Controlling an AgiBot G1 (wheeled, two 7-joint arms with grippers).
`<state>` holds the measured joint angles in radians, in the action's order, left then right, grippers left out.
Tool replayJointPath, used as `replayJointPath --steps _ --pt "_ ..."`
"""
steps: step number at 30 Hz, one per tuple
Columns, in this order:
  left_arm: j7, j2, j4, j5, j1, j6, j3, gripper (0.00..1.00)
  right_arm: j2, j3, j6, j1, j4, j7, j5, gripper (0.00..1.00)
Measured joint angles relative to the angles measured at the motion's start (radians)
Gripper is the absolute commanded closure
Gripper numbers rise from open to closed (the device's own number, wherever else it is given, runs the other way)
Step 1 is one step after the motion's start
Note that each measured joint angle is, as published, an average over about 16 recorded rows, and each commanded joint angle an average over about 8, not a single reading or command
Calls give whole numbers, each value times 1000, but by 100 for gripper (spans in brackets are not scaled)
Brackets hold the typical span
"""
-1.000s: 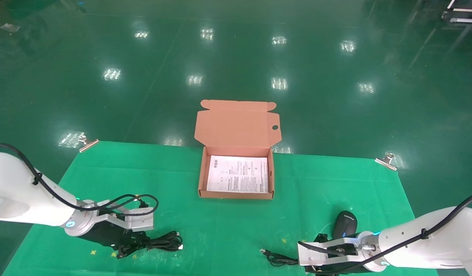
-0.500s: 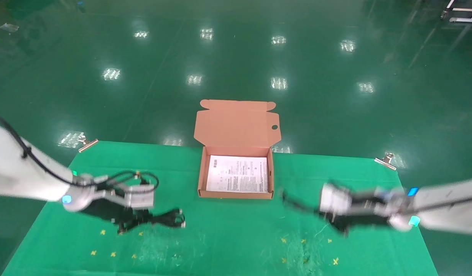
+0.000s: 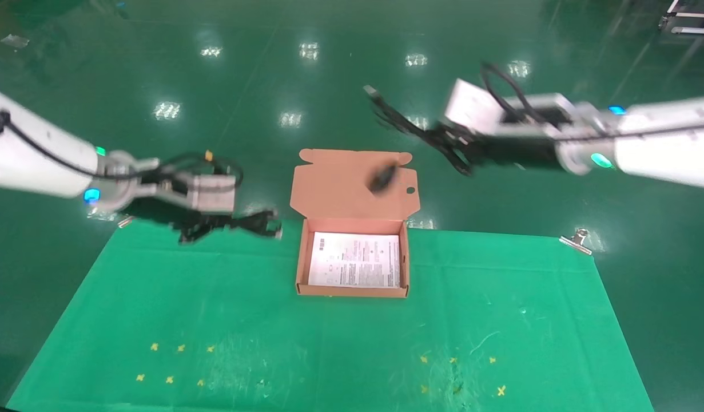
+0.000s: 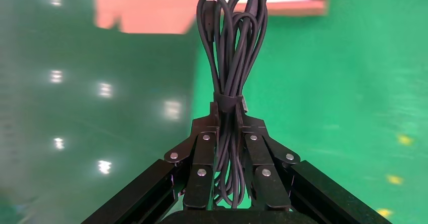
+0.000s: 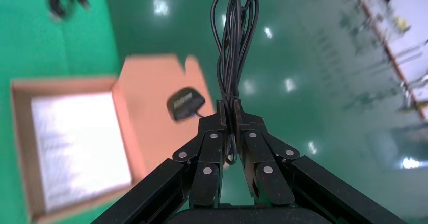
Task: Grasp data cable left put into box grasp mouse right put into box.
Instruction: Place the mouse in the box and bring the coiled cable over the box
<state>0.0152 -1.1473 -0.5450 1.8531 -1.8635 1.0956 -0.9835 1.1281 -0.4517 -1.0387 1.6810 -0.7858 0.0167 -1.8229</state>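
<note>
Both arms are up in the air, each with a load. On the left, the left pincer hangs over the far left edge of the table, fingers squeezed tight on the data cable; the black looped bundle sticks out toward the box, its tip just short of the box's left wall. From the left wrist camera the data cable runs straight between the closed fingers, a band cinching the loops at the middle. Over on the right, the right pincer is high above the floor beyond the table's far edge, clamped shut not on the mouse body but on the mouse's own cord, a black bunch trailing out to the left with its plug at the end. The mouse dangles below on its cord, a dark blur in front of the box's upright lid. The right wrist camera shows the cord bundle pinched between the closed fingers and the mouse hanging over the orange-brown lid, with the white printed sheet on the box floor off to one side. The box sits open at the middle of the table's far side, nothing in it but that sheet.
</note>
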Motion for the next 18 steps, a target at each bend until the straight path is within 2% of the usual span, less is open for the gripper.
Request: replayJointPath --steps 8,18 --pt "-29 -32 18 17 -63 -86 17 100 97 12 32 76 82 62 38 100" --pt "-42 -53 45 33 -105 -146 26 100 145 22 46 112 136 125 69 100"
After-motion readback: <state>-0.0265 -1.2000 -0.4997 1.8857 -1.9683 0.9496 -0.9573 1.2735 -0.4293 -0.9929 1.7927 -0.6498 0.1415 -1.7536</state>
